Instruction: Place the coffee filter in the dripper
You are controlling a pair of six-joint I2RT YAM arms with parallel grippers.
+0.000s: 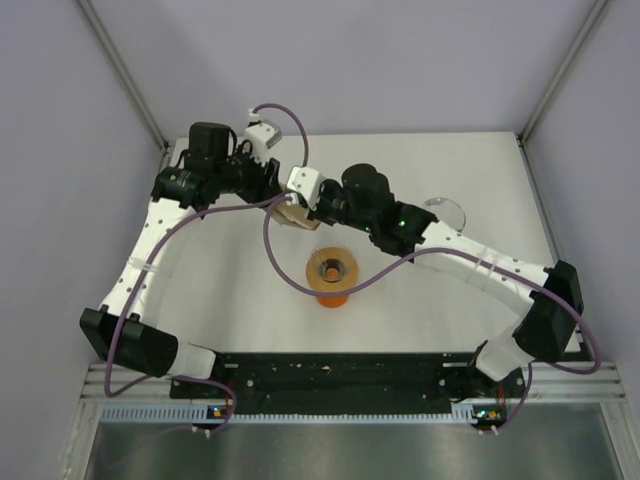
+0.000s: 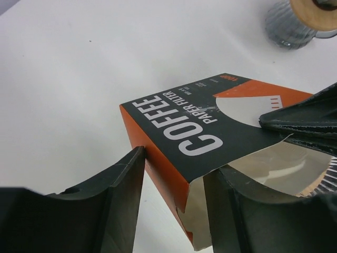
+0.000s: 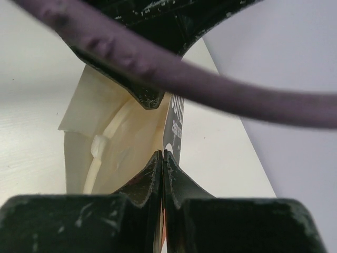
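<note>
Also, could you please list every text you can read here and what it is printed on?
"COFFEE": large white letters on the dark top face of the coffee filter carton.
"PAPER FILTER": smaller white letters beside it, same face.
Fine print and a small orange word at that face's far end: too small to read.
Lettering on the carton's edge in the right wrist view: blurred, unreadable.
Top view: no readable text.
</note>
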